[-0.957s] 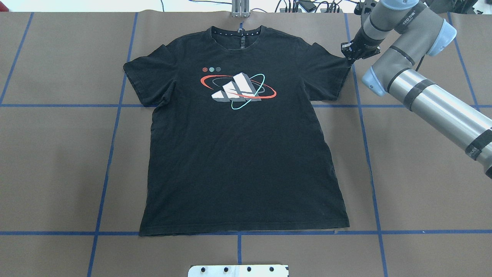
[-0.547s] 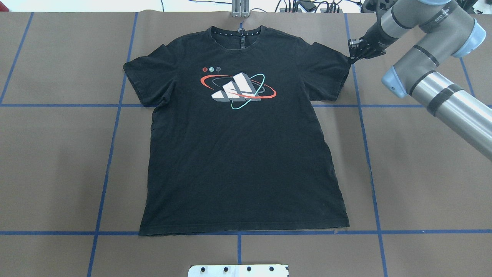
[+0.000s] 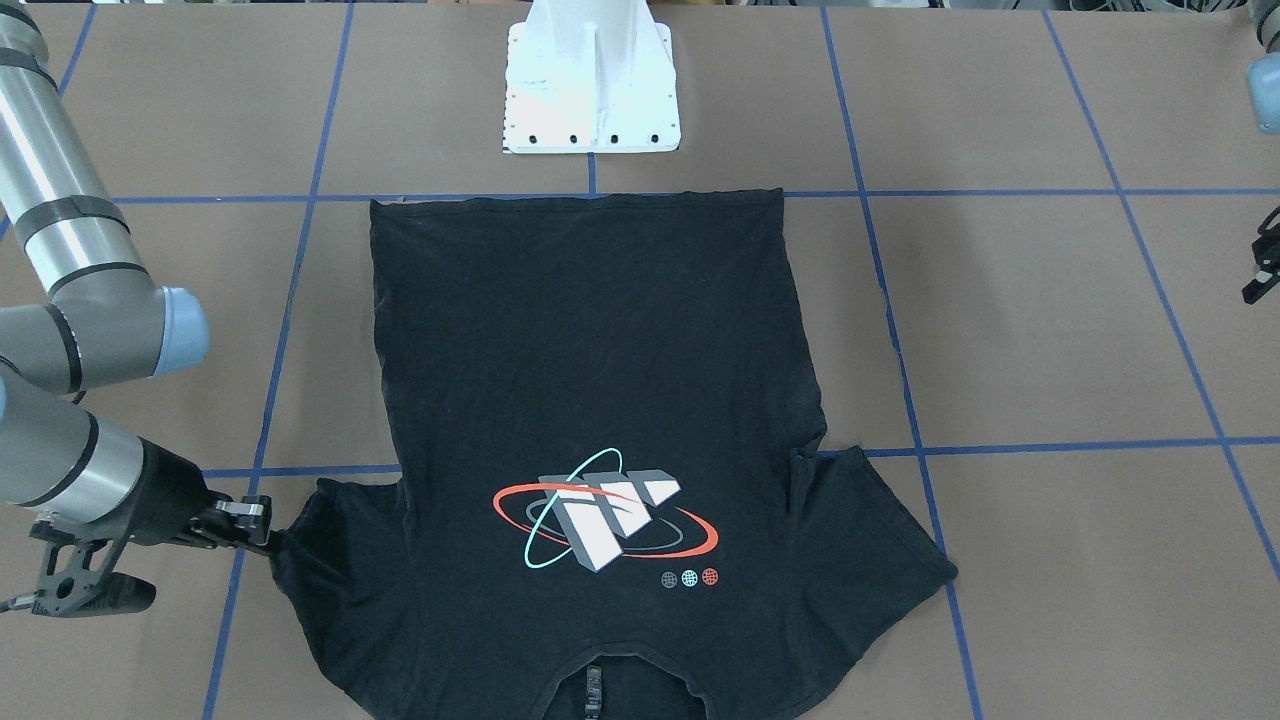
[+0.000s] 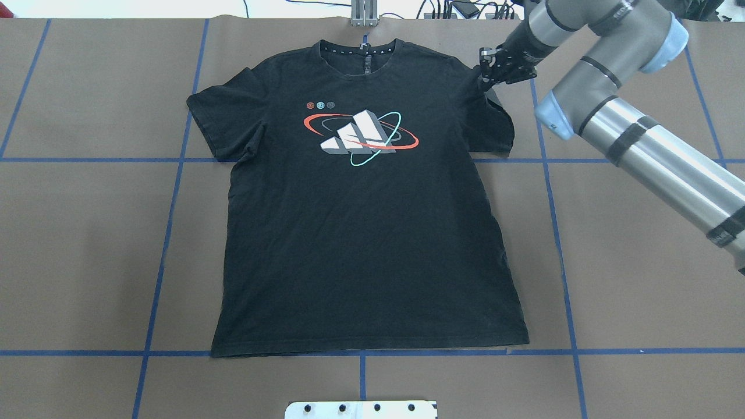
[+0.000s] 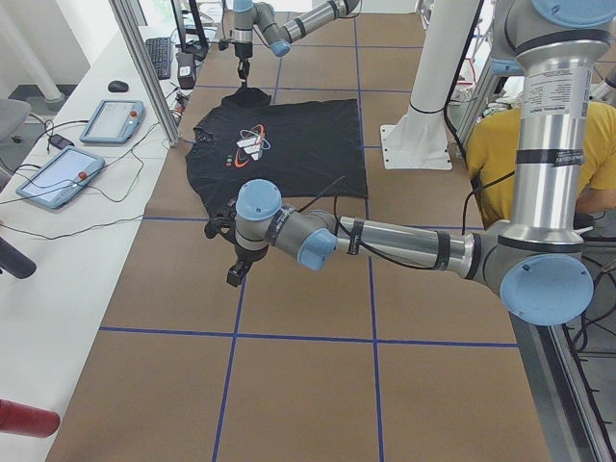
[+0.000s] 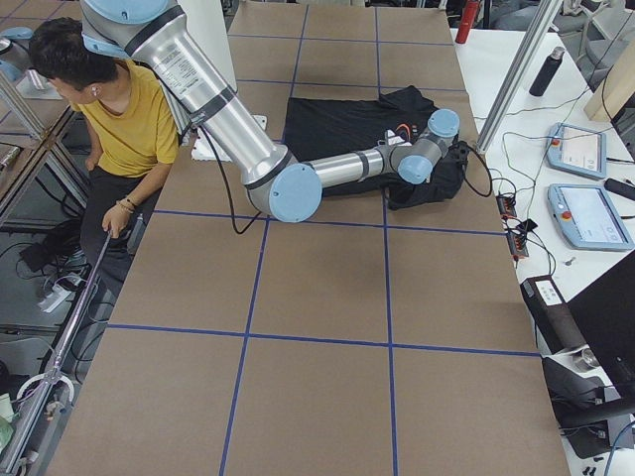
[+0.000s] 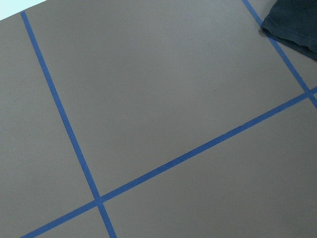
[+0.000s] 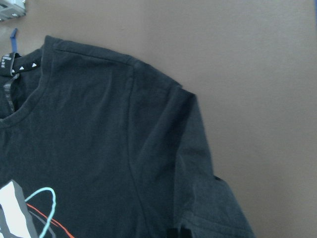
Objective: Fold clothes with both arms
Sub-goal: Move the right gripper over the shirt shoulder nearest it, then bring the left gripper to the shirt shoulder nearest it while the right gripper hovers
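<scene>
Overhead, the right tool [image 4: 485, 73] pinches the black T-shirt [image 4: 361, 233] sleeve; from the side we find the left tool [image 5: 234, 274], empty, though whether open or closed we cannot tell.

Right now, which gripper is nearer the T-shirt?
The right. The right gripper is at the T-shirt's sleeve edge, apparently pinching it. The left gripper hangs over bare table beyond the other sleeve, well apart from the cloth.

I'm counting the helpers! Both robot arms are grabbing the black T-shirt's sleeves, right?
Not both. Only the right gripper grips a sleeve of the black T-shirt; the left gripper hangs off to the side, clear of it. The front-facing view shows this.
</scene>
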{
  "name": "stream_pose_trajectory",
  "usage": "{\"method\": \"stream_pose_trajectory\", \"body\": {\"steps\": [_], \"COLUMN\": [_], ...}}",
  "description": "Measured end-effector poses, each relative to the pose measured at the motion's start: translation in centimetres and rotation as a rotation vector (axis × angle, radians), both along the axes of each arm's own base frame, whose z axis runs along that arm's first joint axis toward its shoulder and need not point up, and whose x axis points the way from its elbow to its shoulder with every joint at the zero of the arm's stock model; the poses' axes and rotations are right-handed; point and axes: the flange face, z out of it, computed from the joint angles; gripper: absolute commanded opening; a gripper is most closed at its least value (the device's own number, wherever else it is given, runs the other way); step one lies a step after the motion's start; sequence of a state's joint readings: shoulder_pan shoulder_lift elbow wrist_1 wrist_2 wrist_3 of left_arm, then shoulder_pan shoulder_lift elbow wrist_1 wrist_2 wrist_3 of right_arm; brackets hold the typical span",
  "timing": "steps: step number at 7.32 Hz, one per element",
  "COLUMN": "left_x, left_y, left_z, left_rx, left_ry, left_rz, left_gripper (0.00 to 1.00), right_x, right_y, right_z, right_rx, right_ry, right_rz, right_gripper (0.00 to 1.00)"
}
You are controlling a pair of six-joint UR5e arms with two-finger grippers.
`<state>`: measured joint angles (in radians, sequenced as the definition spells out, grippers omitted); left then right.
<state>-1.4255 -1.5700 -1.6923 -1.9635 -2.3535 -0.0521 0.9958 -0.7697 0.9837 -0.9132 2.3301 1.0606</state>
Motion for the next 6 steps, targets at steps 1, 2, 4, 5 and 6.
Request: {"method": "stream_pose_trajectory", "body": {"steps": [1, 2, 4, 5, 6], "left_x": [0.0, 0.1, 0.2, 0.2, 0.2], "left_y": [-0.1, -0.2, -0.2, -0.3, -0.4], "left_z": [0.0, 0.0, 0.1, 0.1, 0.2], "left_rx": [-0.016, -0.025, -0.030, -0.031, -0.031], "left_ry": [0.006, 0.008, 0.009, 0.009, 0.008], "left_rz": [-0.012, -0.018, -0.019, -0.019, -0.019], "left_gripper": [1.00, 1.00, 1.00, 1.00, 1.00], "right_x": [-2.6, -5.2, -9.7, -11.0, -11.9], "right_y": [-0.7, -0.9, 0.1, 0.5, 0.7], "right_z": [-2.3, -4.1, -6.3, -6.9, -7.2], "right_rx": [-0.018, -0.023, -0.010, -0.008, -0.004], "right_ry": [0.008, 0.016, 0.038, 0.045, 0.052], "right_rz": [0.003, 0.000, 0.001, 0.005, 0.008], "right_gripper": [0.00, 0.00, 0.00, 0.00, 0.00]}}
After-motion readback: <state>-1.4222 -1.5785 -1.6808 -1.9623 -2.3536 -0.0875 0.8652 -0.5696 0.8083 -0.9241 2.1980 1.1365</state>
